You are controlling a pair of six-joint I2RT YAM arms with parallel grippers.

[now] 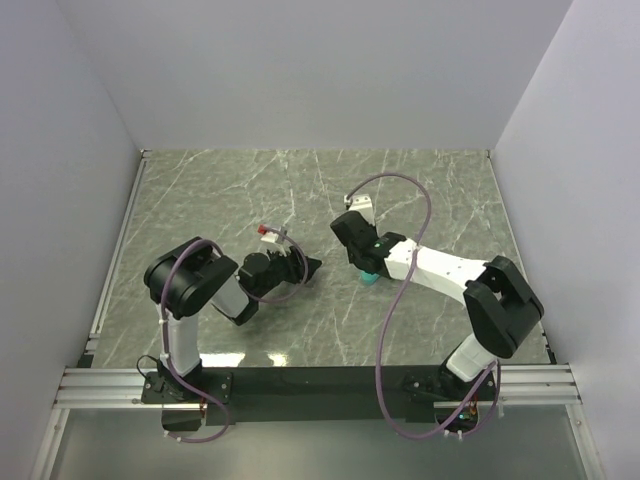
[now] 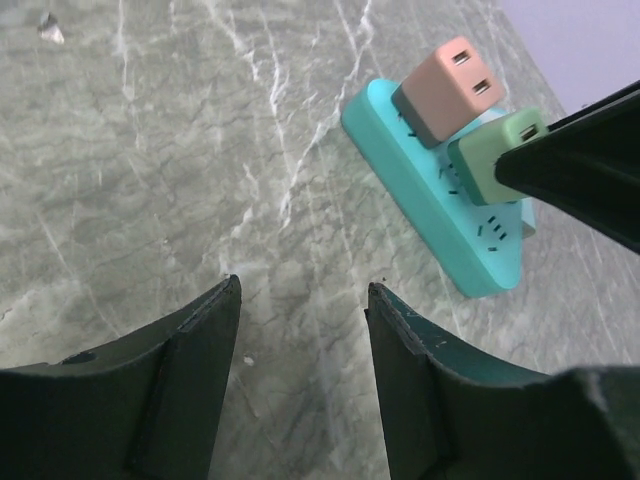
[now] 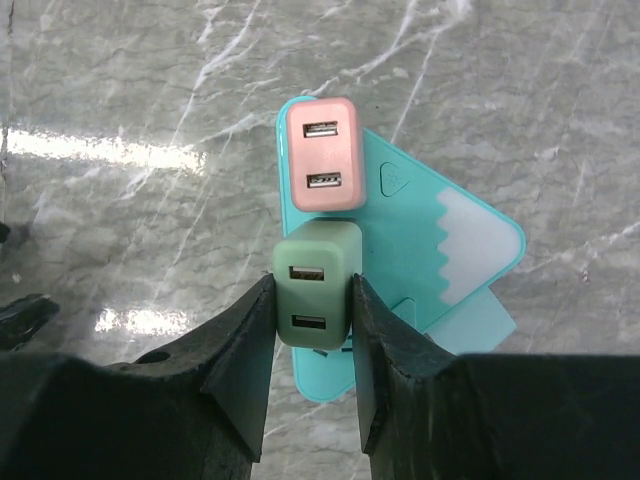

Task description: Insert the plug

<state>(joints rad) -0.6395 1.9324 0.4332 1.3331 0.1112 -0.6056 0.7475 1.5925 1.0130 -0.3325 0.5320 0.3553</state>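
A teal power strip (image 3: 420,215) lies on the marble table; it also shows in the left wrist view (image 2: 420,190) and as a small teal patch in the top view (image 1: 370,278). A pink plug (image 3: 323,153) sits in the strip (image 2: 447,88). My right gripper (image 3: 312,300) is shut on a green plug (image 3: 317,285), holding it over the strip just below the pink one; the green plug also shows in the left wrist view (image 2: 495,155). My left gripper (image 2: 303,290) is open and empty, low over bare table, left of the strip (image 1: 308,268).
White walls enclose the table on three sides. A metal rail (image 1: 115,250) runs along the left edge. Each arm trails a purple cable (image 1: 400,300).
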